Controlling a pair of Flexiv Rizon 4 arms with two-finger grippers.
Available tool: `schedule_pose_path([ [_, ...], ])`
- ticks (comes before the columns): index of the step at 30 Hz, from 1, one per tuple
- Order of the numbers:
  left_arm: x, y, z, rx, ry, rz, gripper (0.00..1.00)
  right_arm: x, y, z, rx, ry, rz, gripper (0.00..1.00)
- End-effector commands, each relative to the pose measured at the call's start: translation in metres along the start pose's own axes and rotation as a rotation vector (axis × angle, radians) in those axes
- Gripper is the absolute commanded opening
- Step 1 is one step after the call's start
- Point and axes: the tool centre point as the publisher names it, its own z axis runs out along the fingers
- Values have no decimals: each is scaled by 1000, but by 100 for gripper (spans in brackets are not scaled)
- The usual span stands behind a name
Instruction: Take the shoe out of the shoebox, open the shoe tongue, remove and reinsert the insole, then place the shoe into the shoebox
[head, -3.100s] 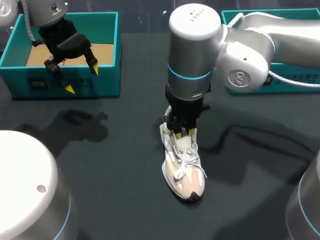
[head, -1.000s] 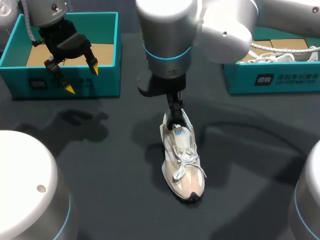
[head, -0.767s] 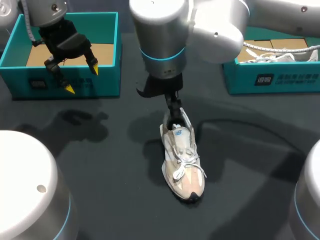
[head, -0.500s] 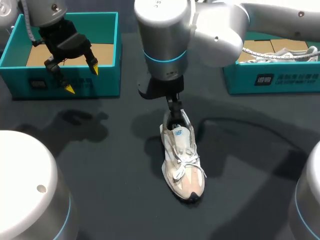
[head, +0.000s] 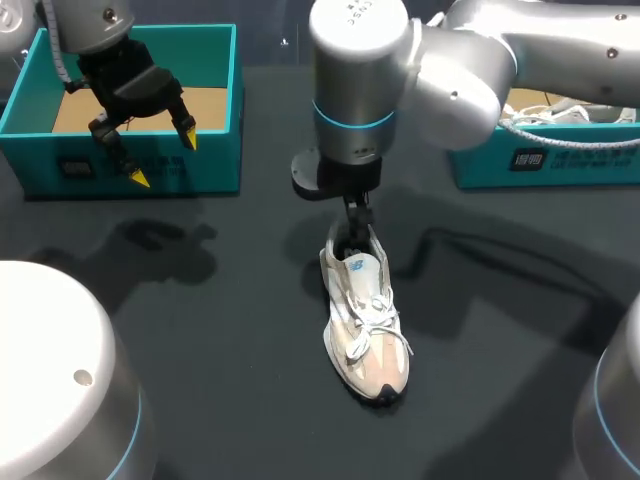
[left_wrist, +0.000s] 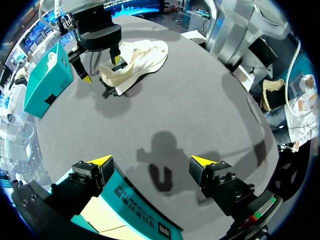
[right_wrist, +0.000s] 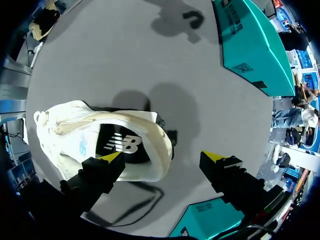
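A white and beige shoe (head: 365, 325) lies on the dark table, toe towards the front edge. My right gripper (head: 352, 222) hangs over its heel and is open. In the right wrist view one yellow-tipped finger (right_wrist: 107, 161) is down inside the shoe (right_wrist: 75, 135) over the dark insole (right_wrist: 122, 145), the other finger (right_wrist: 216, 159) is outside, and the heel wall stands between them. My left gripper (head: 160, 152) is open and holds nothing, above the front wall of the left teal shoebox (head: 215, 110). Its wrist view shows the gripper (left_wrist: 151, 161) over that shoebox (left_wrist: 132, 202), with the shoe (left_wrist: 137, 55) far ahead.
A second teal shoebox (head: 545, 160) stands at the back right, with white laces (head: 560, 112) lying in it. My right arm's wide wrist body (head: 360, 90) hangs over the middle of the table behind the shoe.
My right arm's wrist has turned above the shoe while its finger stayed in the heel opening. The shoe and my left arm have not moved.
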Motion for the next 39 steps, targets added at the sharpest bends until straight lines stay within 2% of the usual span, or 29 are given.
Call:
schedule_pose_path([
  [1, 1, 0, 0, -3, -1, 1, 100, -4, -4, 12, -36, 16, 3, 100],
  [10, 1, 0, 0, -3, -1, 1, 100, -8, -2, 32, -79, 45, 49, 100],
  [18, 1, 0, 0, -3, -1, 1, 100, -9, 2, 44, -61, 64, 75, 100],
  [23, 1, 0, 0, -3, -1, 1, 100, -9, 3, 46, -55, 67, 83, 95],
  [29, 1, 0, 0, -3, -1, 1, 100, -10, 5, 47, -49, 73, 93, 77],
  [33, 1, 0, 0, -3, -1, 1, 100, -9, 5, 49, -49, 76, 95, 69],
  [39, 1, 0, 0, -3, -1, 1, 100, -8, 6, 49, -49, 77, 99, 50],
])
